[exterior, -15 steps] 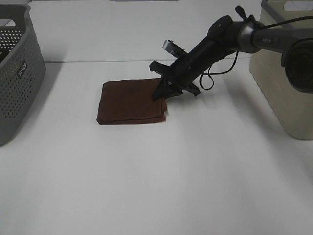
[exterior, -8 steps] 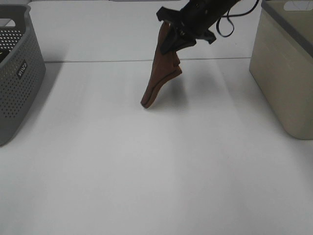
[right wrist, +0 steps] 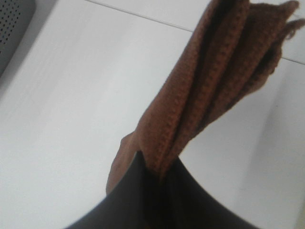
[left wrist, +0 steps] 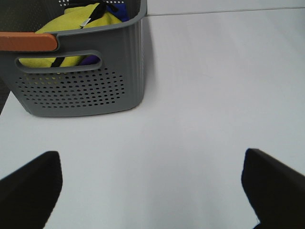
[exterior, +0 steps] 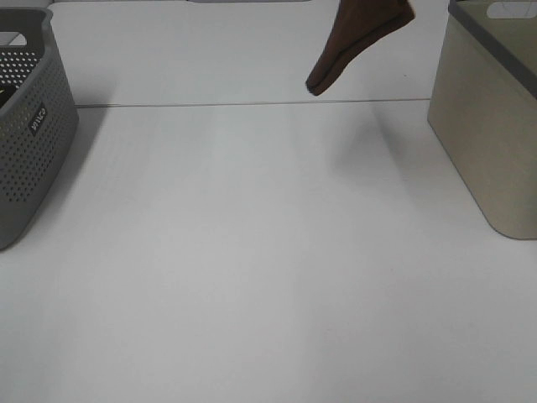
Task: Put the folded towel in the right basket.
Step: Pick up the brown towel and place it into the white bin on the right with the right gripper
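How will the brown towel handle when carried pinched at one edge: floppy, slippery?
Likely floppy: the towel hangs limp below the pinch, its layers fanning apart in the right wrist view. Probably light and grippy: the right gripper holds it by one edge. The dangling end may snag the basket rim.

The right basket (exterior: 495,126) stands on the table (exterior: 252,277) at its right edge. The left basket (exterior: 29,126) stands well apart from it at the far left, with a heap of clothes (left wrist: 76,21) inside. The folded towel (exterior: 357,38) hangs above the table's rear part, just left of the right basket and not touching it, pinched in the right gripper (right wrist: 157,164).
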`<action>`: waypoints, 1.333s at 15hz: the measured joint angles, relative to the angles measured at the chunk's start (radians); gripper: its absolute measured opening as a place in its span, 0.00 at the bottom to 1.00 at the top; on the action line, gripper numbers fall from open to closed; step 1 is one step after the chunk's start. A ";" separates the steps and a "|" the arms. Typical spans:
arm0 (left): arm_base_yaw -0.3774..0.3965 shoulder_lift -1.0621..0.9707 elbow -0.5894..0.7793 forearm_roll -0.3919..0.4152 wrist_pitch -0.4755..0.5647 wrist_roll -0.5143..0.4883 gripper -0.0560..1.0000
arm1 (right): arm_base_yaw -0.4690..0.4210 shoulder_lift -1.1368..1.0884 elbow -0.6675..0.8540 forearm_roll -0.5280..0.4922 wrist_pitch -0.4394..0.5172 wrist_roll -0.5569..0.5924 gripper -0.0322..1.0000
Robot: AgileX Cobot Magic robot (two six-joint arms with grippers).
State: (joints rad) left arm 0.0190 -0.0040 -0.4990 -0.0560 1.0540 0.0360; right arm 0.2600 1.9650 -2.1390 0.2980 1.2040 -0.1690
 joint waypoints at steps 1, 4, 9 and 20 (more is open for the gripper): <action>0.000 0.000 0.000 0.000 0.000 0.000 0.97 | -0.037 -0.027 0.000 -0.002 0.009 0.003 0.09; 0.000 0.000 0.000 0.000 0.000 0.000 0.97 | -0.178 -0.097 0.000 -0.008 0.017 0.004 0.09; 0.000 0.000 0.000 0.000 0.000 0.000 0.97 | -0.371 -0.143 0.001 -0.041 0.018 0.019 0.09; 0.000 0.000 0.000 0.000 0.000 0.000 0.97 | -0.489 -0.010 0.245 -0.117 -0.062 0.059 0.25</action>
State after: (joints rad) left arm 0.0190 -0.0040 -0.4990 -0.0560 1.0540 0.0360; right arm -0.2290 1.9550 -1.8940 0.1810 1.1420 -0.1100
